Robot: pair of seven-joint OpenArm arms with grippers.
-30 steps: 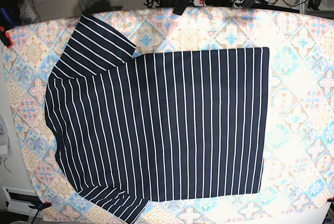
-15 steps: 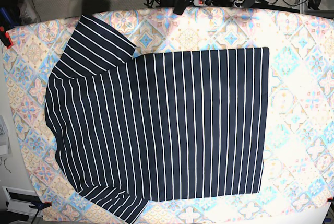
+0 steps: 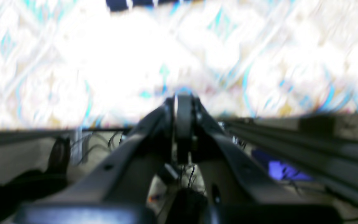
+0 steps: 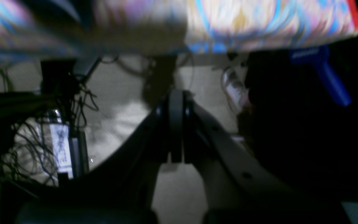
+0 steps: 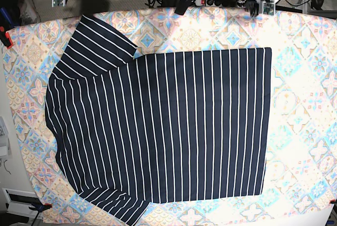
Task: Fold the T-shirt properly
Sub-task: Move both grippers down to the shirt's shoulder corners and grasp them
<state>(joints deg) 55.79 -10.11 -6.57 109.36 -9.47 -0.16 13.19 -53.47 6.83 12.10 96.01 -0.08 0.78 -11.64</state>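
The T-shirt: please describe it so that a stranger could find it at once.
On the patterned tablecloth, the T-shirt lies flat across the middle, its sleeves toward the left of the base view. It is dark navy with thin white stripes, unlike the pastel cloth beneath it.

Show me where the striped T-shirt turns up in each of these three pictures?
Base view: the T-shirt lies spread flat over the middle of the table, sleeves toward the picture's left.
Left wrist view: only a thin dark strip with white stripes at the top edge.
Right wrist view: too blurred to tell; a dark patch top left may be it.
Shared landmark: the patterned tablecloth.
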